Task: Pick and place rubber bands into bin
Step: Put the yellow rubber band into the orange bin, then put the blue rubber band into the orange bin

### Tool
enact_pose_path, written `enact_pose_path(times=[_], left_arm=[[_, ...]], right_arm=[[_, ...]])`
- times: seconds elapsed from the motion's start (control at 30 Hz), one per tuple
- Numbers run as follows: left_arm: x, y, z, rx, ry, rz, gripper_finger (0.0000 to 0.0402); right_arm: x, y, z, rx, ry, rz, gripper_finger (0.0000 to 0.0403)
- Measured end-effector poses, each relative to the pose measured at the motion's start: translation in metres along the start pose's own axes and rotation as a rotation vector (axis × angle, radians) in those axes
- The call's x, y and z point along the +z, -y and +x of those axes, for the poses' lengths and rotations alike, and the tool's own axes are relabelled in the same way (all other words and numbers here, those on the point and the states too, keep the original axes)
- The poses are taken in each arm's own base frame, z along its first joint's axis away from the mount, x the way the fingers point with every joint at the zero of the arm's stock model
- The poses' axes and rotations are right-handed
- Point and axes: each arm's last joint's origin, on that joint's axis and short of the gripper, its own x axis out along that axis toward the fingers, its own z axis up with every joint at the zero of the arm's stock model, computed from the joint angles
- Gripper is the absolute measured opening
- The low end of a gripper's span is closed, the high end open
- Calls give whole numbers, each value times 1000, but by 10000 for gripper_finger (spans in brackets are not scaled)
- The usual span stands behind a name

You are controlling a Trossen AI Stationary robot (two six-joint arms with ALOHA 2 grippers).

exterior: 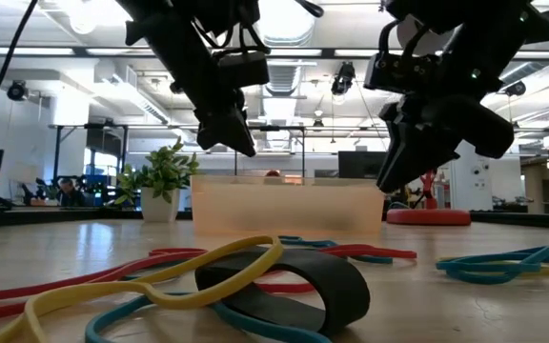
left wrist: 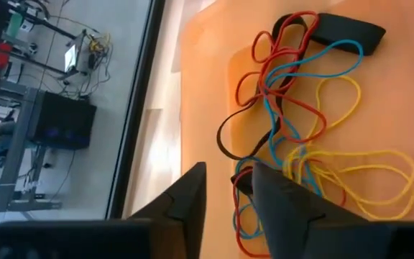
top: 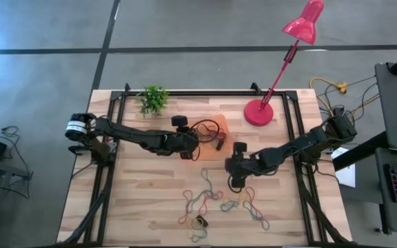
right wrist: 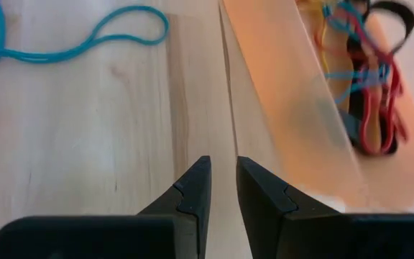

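Note:
The bin (top: 211, 124), a shallow translucent orange tray, lies on the wooden table at its far middle and holds a tangle of rubber bands (left wrist: 300, 108) in red, blue, yellow and black. My left gripper (left wrist: 227, 178) hovers open above the bin's left far part, clear of the bands (exterior: 236, 143). More rubber bands (top: 219, 203) lie loose on the table's near middle (exterior: 255, 286). My right gripper (right wrist: 221, 169) hangs over bare wood beside the bin's near right wall (right wrist: 293, 93). Its fingers stand slightly apart with nothing between them (top: 236, 178).
A red desk lamp's round base (top: 258, 112) stands right of the bin, its head (top: 303, 22) reaching past the far edge. A small potted plant (top: 154, 100) stands at the far left. Black frame rails (top: 112, 138) run along the table's sides.

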Motion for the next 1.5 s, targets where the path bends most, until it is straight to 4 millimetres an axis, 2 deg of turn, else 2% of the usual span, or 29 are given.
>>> enact_pose_path(times=[0.2,0.33,0.43,0.53,0.73,0.9,1.03,1.13,1.3,1.5], left_arm=[[2,0,-12,-11,25,9,116],[0,-4,-9,-3,17,10,117],[-3,-4,-8,-7,7,28,117],[-6,-4,-14,-38,-2,47,117],[-12,-1,-46,-139,59,14,117],[-23,5,-77,-192,160,-20,117],[-36,9,-97,-217,248,-62,117],[-47,11,-104,-208,321,-102,117],[-67,15,-105,-212,390,-177,117],[-80,12,-107,-206,408,-220,117]], right_arm=[[-14,3,0,-38,-125,87,56],[-14,3,-1,-42,-126,105,56],[-12,-1,-3,-29,-114,117,56],[-12,-14,-10,23,-104,92,56],[-17,-41,-39,146,-76,30,56],[-21,-52,-67,219,-18,91,56],[-19,-62,-80,289,50,150,57],[-14,-73,-80,353,122,132,57],[-14,-94,-63,462,121,50,57],[-17,-107,-45,446,69,-16,57]])
